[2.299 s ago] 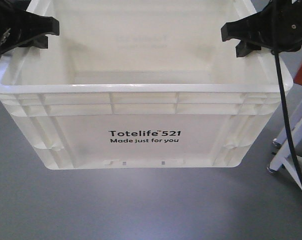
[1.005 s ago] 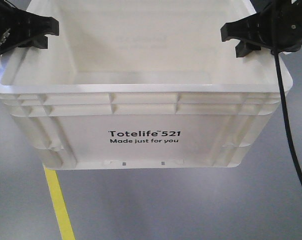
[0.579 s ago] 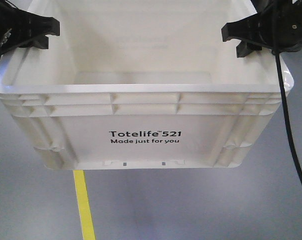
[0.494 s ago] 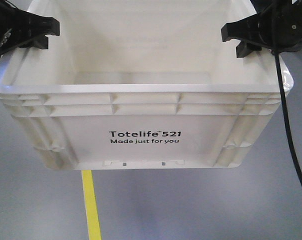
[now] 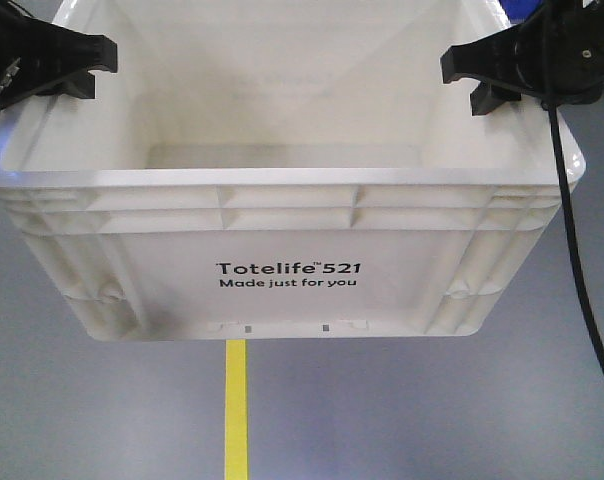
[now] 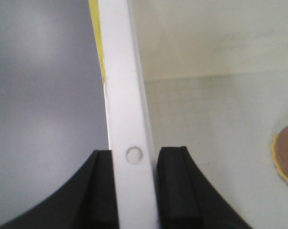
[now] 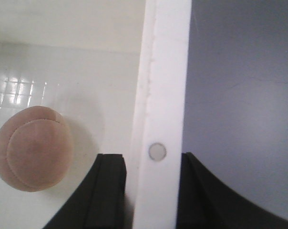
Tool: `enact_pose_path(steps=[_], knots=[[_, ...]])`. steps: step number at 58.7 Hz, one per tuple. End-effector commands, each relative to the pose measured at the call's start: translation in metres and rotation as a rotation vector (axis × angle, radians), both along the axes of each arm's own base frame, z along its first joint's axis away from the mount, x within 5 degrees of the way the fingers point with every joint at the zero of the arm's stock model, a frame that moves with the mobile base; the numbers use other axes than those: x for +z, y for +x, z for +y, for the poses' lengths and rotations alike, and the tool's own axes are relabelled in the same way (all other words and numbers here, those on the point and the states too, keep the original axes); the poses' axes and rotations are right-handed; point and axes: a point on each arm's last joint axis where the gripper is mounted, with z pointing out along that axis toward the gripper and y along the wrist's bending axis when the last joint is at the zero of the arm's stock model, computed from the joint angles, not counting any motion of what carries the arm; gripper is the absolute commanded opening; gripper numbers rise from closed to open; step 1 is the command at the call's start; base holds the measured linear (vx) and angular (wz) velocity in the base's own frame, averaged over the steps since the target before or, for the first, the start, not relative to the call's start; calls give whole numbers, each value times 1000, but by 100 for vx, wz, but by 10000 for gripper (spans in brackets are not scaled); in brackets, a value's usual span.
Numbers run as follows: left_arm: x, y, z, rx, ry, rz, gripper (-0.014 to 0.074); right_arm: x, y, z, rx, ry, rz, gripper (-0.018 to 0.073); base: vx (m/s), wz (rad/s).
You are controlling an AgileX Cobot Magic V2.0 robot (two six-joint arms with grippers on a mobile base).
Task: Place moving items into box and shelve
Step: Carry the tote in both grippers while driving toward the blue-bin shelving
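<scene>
While both arms hold it over the grey floor, the box hangs between them with its long axis running side to side. The left gripper has its jaws clamped on the left rim and the right gripper on the right rim, so neither is nearer. We count one box. Inside it one pinkish ball lies near the right wall, and there is a round sliver that we cannot tell from it.

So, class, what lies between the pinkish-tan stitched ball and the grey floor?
In the right wrist view, the rim of the large white plastic crate, clamped by the right gripper; that ball rests inside.
</scene>
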Motion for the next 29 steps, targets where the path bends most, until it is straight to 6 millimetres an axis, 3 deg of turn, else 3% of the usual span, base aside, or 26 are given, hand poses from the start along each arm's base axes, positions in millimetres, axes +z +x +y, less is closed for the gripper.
enact_pose_path(steps=[1, 29], knots=[[34, -6, 6, -4, -12, -205, 0, 36, -7, -9, 1, 0, -205, -5, 23, 25], [34, -6, 6, -4, -12, -205, 0, 36, -7, -9, 1, 0, -205, -5, 30, 8]])
